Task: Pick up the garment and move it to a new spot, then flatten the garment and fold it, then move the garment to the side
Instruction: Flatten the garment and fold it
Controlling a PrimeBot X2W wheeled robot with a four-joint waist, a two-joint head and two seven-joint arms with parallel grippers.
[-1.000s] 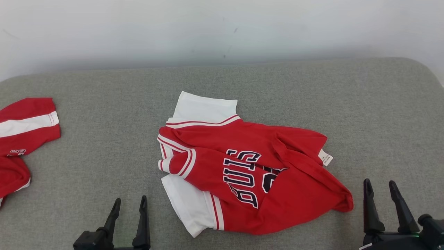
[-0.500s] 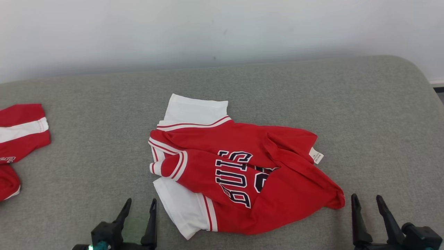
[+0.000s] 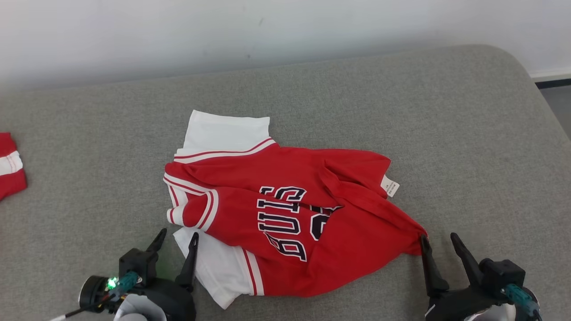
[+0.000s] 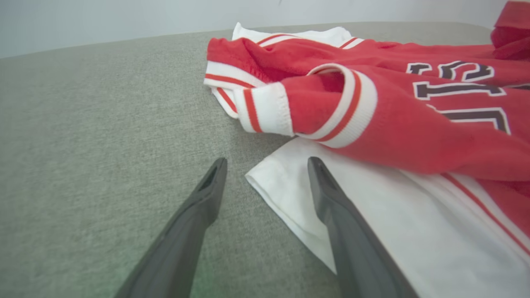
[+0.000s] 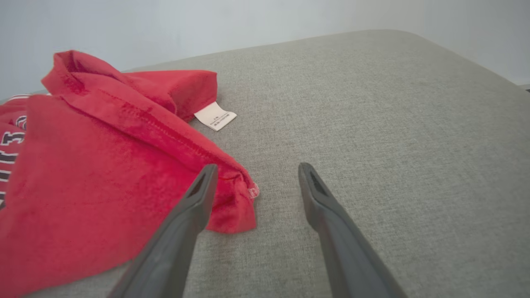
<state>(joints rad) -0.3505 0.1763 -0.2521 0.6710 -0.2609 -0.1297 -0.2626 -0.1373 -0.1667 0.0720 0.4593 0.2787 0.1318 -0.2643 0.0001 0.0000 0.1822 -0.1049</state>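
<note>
Flanking shirt (image 3: 290, 223) at both ends: left gripper (image 3: 178, 234) jaws apart at white corner, right gripper (image 3: 438, 237) jaws apart at red corner; shirt crumpled mid grey cushion (image 3: 468, 133); likely setup for two-point lift

The garment (image 3: 285, 223) is lying on the worktop (image 3: 468, 133), between the left jaws and the right jaws and ahead of both. One corner is sitting between the left jaws; another is lying just beside the right jaws. A second garment (image 3: 10, 171) is lying far left of the left jaws.
</note>
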